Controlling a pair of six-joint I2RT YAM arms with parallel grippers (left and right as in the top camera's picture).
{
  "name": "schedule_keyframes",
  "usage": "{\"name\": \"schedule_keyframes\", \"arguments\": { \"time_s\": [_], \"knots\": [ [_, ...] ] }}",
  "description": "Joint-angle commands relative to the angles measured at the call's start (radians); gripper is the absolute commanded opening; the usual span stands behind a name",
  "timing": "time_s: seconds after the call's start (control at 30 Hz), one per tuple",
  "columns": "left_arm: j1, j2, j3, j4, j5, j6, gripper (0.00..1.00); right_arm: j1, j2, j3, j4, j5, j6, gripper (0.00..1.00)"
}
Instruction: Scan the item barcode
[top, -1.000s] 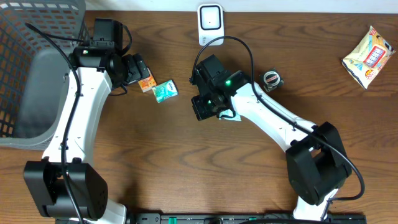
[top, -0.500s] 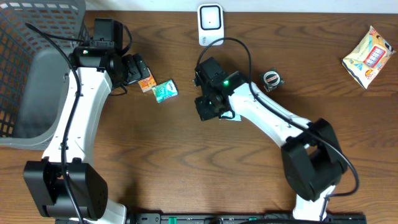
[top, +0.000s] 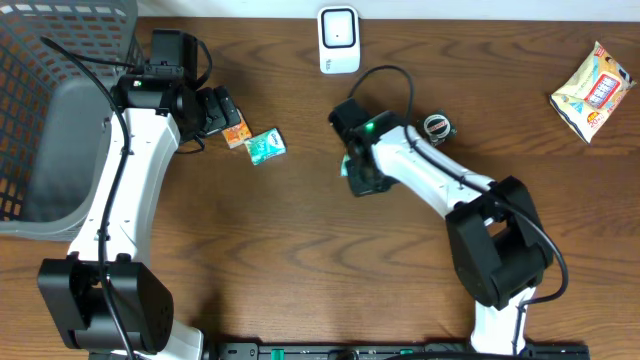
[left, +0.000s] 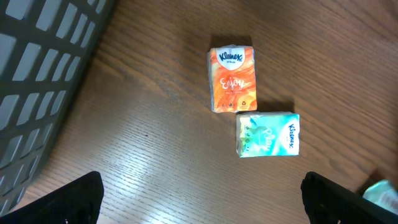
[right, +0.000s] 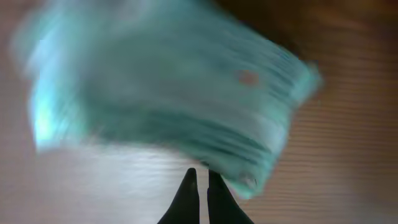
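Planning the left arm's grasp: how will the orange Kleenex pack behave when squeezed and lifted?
The orange Kleenex pack looks like tissues in thin film, so it would probably squash rather than stay stiff, and feel light. Lying flat on the table, it seems unlikely to roll; the glossy wrap might slip.

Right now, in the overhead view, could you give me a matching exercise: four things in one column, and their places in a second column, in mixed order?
Things:
1. orange tissue pack
2. snack bag
3. white scanner
4. grey basket

Places:
A. top edge of the picture, middle
B. far left
C. beside the green tissue pack
D. top right corner

Pairs: 1-C, 2-D, 3-A, 4-B
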Motion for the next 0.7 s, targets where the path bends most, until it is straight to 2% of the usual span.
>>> {"name": "schedule_keyframes", "arguments": {
  "time_s": [0.0, 0.3, 0.5, 0.67],
  "knots": [
    [0.003, 0.005, 0.005, -0.003, -0.013, 0.006, 1.0, -0.062, -0.005, 0.013, -0.016, 0.087, 0.025, 0.01],
    [0.003, 0.005, 0.005, -0.003, -0.013, 0.006, 1.0, -0.203, -0.076, 0.051, -0.031, -0.074, 0.008, 0.01],
    [0.003, 0.005, 0.005, -0.003, -0.013, 0.006, 1.0, -0.21, -0.087, 0.05, -0.055, -0.456, -0.17, 0.01],
    [0.003, 0.004, 0.005, -0.003, -0.013, 0.006, 1.0, -0.162, -0.086, 0.025, -0.073, -0.4, -0.2, 0.01]
  ]
}}
